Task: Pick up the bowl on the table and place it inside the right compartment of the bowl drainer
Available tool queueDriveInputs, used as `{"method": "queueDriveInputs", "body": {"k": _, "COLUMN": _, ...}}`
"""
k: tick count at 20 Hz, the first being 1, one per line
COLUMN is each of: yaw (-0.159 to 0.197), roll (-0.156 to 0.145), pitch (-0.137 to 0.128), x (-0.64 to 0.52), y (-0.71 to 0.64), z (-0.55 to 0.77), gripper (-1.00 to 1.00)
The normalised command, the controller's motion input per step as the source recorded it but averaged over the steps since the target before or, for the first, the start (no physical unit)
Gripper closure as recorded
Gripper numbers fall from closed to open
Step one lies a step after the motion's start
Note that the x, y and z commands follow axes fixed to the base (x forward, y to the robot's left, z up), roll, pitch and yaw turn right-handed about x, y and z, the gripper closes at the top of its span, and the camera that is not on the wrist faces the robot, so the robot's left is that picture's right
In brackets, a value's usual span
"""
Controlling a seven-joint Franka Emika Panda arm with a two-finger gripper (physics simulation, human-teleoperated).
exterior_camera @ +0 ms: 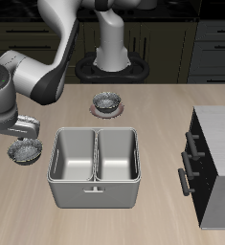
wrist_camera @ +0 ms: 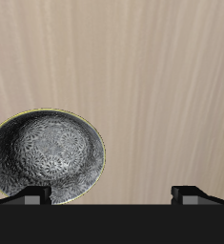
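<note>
The wooden table point(exterior_camera: 162, 105) carries the black-and-white cabinet point(exterior_camera: 214, 163) and the steel bowl drainer point(exterior_camera: 95, 167), its right compartment point(exterior_camera: 73, 156) vacant. The gripper point(exterior_camera: 28, 127) hangs over the speckled bowl point(exterior_camera: 25, 149), fingers spread wide and holding nothing. A look-alike bowl on a pinkish saucer point(exterior_camera: 107, 102) sits farther back

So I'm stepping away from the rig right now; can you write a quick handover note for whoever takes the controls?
Gripper: open, empty, hovering above the bowl without touching it; in the wrist view the bowl sits off to one side of the fingers.
Bowl: on the table beside the bowl drainer, outside it.
Bowl drainer: both compartments empty, including the right compartment.
A similar bowl on a pinkish saucer sits farther back; leave it.
Done: approach only.
Left: centre over the bowl, grasp, lift, place in the right compartment.
</note>
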Motion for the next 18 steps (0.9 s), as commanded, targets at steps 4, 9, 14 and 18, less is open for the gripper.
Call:
{"method": "queueDriveInputs", "body": {"k": 4, "yaw": 0.006, "roll": -0.022, "pitch": -0.05, "x": -0.07, "y": 0.0, "z": -0.13, "gripper": -1.0}}
{"method": "queueDriveInputs", "body": {"k": 9, "yaw": 0.013, "roll": -0.011, "pitch": -0.031, "x": 0.02, "y": 0.06, "z": -0.14, "gripper": -1.0}}
{"method": "queueDriveInputs", "body": {"k": 14, "yaw": -0.025, "roll": 0.019, "pitch": 0.032, "x": 0.01, "y": 0.06, "z": -0.22, "gripper": -1.0}}
{"method": "queueDriveInputs", "body": {"k": 18, "yaw": -0.011, "roll": -0.003, "pitch": 0.013, "x": 0.03, "y": 0.01, "z": -0.13, "gripper": -1.0}}
